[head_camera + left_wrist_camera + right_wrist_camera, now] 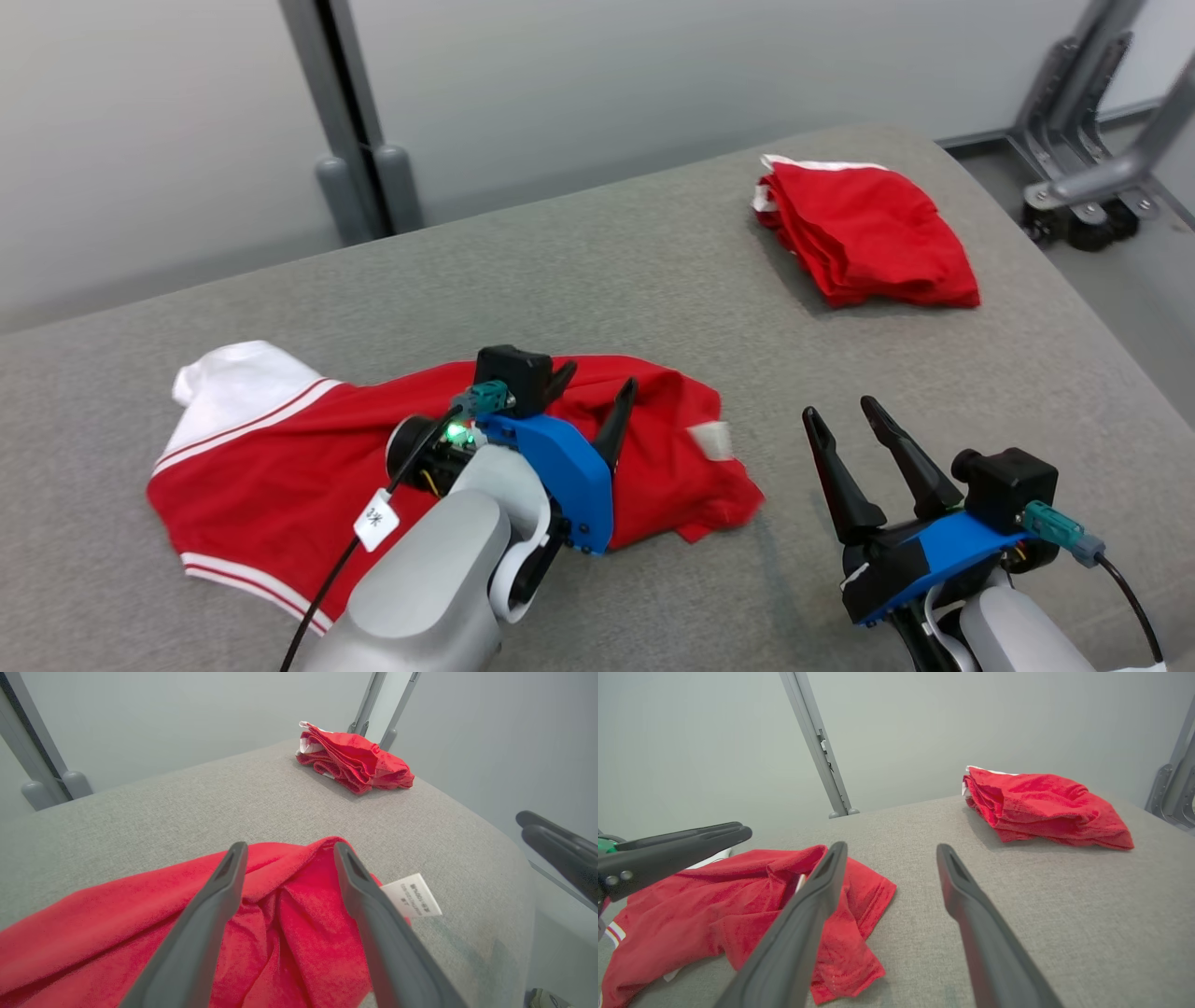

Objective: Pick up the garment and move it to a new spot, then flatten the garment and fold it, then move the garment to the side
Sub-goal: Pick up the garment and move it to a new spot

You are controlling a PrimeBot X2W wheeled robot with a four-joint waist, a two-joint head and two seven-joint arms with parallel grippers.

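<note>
1. Red cloth of a short-sleeved shirt [280, 467] lies rumpled on the grey fabric-covered table [607, 280], directly beneath the left jaws.
2. Left jaws stand wide apart. Their two dark fingers [210, 905] straddle a raised fold of the shirt [289, 933] and clamp nothing. Whether the tips touch the cloth cannot be told.
3. White care label [413, 896] sticks out from the shirt's edge just outside the left jaws, on the side toward the right jaws.
4. White sleeve [238, 378] with red-striped trim lies behind the left jaws, on the side away from the right jaws.
5. Right jaws are also spread wide and empty. Their fingers [817, 886] hang over bare table, near the shirt's loose hem [850, 933] but apart from it.
6. Folded red garment [868, 233] with a white edge sits well ahead of both sets of jaws, beyond the tips of the right jaws and well apart from the shirt.
</note>
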